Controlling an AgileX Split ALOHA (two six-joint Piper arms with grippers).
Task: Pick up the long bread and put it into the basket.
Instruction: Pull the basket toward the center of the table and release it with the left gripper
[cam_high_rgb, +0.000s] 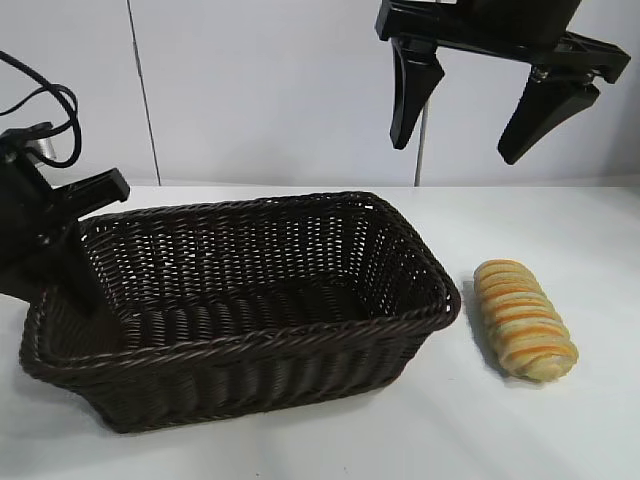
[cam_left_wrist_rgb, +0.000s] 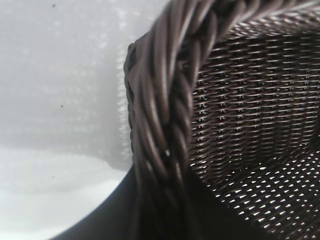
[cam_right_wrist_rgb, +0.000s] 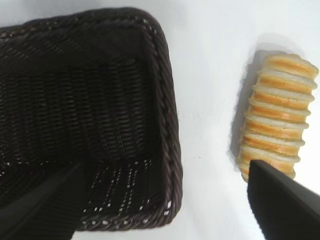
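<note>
- We see the long bread (cam_high_rgb: 524, 320) lying on the table, beside the basket (cam_high_rgb: 250, 385), below the right gripper (cam_high_rgb: 468, 118).
- Its jaws are spread wide, holding nothing.
- The left gripper (cam_high_rgb: 65, 262) pinches the basket's rim.

Basket (cam_high_rgb: 240, 300): dark woven wicker, slight gloss, rough braided rim. Bread (cam_high_rgb: 523, 318): matt, ridged crust. Table (cam_high_rgb: 560, 420): smooth white, matt.

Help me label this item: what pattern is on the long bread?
Crosswise ridges on the long bread, striped orange-brown and pale cream; clearest in the right wrist view.
</note>
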